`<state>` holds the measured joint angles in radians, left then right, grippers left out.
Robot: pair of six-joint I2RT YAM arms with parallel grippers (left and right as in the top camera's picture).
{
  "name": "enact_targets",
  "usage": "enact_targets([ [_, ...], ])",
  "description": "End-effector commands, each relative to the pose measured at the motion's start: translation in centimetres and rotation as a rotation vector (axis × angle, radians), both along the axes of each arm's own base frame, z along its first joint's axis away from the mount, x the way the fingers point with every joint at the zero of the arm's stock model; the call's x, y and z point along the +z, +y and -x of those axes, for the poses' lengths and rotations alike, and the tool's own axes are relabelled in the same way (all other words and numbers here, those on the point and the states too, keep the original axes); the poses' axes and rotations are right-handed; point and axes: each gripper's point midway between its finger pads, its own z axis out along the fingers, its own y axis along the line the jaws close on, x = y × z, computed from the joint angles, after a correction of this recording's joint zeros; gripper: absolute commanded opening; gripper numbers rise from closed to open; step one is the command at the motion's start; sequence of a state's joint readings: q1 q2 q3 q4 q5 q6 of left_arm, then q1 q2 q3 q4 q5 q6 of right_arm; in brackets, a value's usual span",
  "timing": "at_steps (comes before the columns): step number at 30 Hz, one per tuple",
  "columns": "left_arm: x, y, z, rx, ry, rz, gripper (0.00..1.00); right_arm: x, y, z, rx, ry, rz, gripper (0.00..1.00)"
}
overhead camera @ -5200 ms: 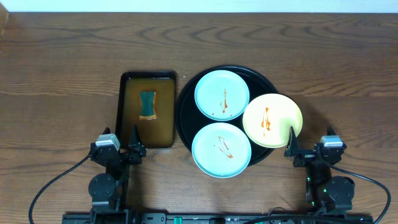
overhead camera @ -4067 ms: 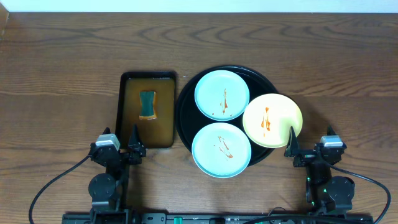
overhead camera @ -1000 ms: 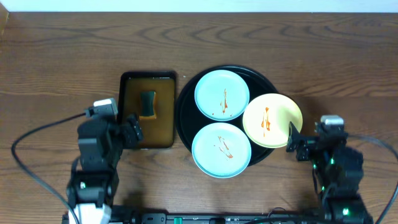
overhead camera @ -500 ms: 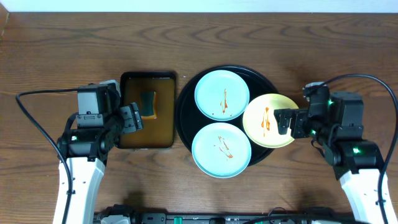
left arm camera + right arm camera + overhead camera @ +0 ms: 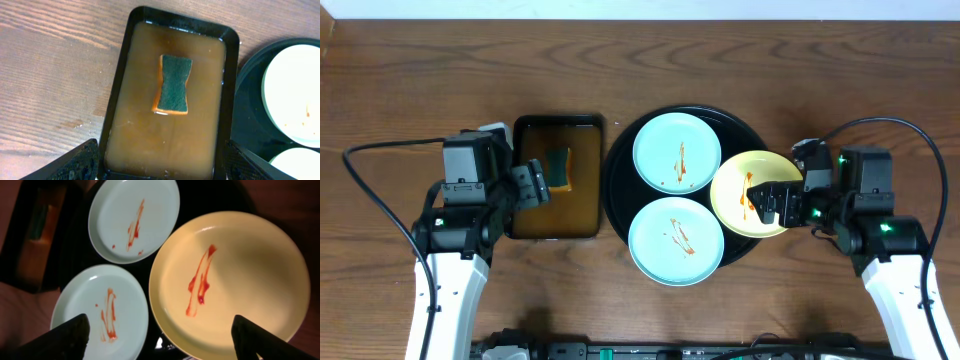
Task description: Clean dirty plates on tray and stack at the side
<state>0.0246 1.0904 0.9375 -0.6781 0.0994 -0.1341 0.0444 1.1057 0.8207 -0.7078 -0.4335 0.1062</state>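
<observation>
The round black tray (image 5: 620, 160) holds two mint-green plates, one at the back (image 5: 677, 150) and one at the front (image 5: 676, 241), each with a reddish sauce smear. A pale yellow plate (image 5: 738, 200) with a smear lies on the tray's right rim. My right gripper (image 5: 770, 203) is open above the yellow plate's right part; its wrist view shows the yellow plate (image 5: 230, 280) and both green plates (image 5: 134, 217) (image 5: 102, 312). My left gripper (image 5: 532, 188) is open over the rectangular brown tray.
A rectangular brown tray with a black rim (image 5: 556, 225) stands left of the round tray and holds a green and orange sponge (image 5: 559, 167), also in the left wrist view (image 5: 174, 84). Brown wood tabletop (image 5: 820, 80) surrounds both trays.
Both arms moved from their rest at the front edge. The left gripper moved over the brown tray; the right gripper moved left over the yellow plate. The plates have not moved.
</observation>
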Motion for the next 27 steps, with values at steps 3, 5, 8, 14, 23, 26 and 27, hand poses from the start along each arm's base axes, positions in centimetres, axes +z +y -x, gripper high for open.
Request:
enact_targets([
  [3, 0.6, 0.0, -1.3, 0.005, -0.025, 0.010, 0.79, -1.3, 1.9, 1.4, 0.044, 0.110, -0.026, 0.83],
  [5, -0.3, 0.0, -1.7, 0.004, 0.000, 0.012, 0.79, -2.2, 2.9, 2.0, 0.075, 0.150, -0.024, 0.79],
  [8, -2.0, -0.7, -2.6, -0.020, 0.043, 0.045, 0.79, -3.4, 4.7, 2.9, 0.121, 0.210, -0.020, 0.76],
  [14, -6.4, -2.5, -4.4, -0.111, 0.134, 0.041, 0.78, -6.5, 5.8, 4.5, 0.066, 0.371, 0.041, 0.68],
  [23, -11.3, -4.2, -5.5, -0.154, 0.232, 0.025, 0.78, -9.7, 7.1, 6.3, 0.063, 0.534, 0.084, 0.51],
  [26, -11.9, -4.0, -6.2, -0.148, 0.222, 0.014, 0.78, -11.2, 6.8, 6.6, 0.018, 0.598, 0.110, 0.49],
  [27, -12.0, -4.0, -6.6, -0.148, 0.214, 0.014, 0.77, -11.6, 6.5, 6.6, 0.005, 0.610, 0.123, 0.49],
])
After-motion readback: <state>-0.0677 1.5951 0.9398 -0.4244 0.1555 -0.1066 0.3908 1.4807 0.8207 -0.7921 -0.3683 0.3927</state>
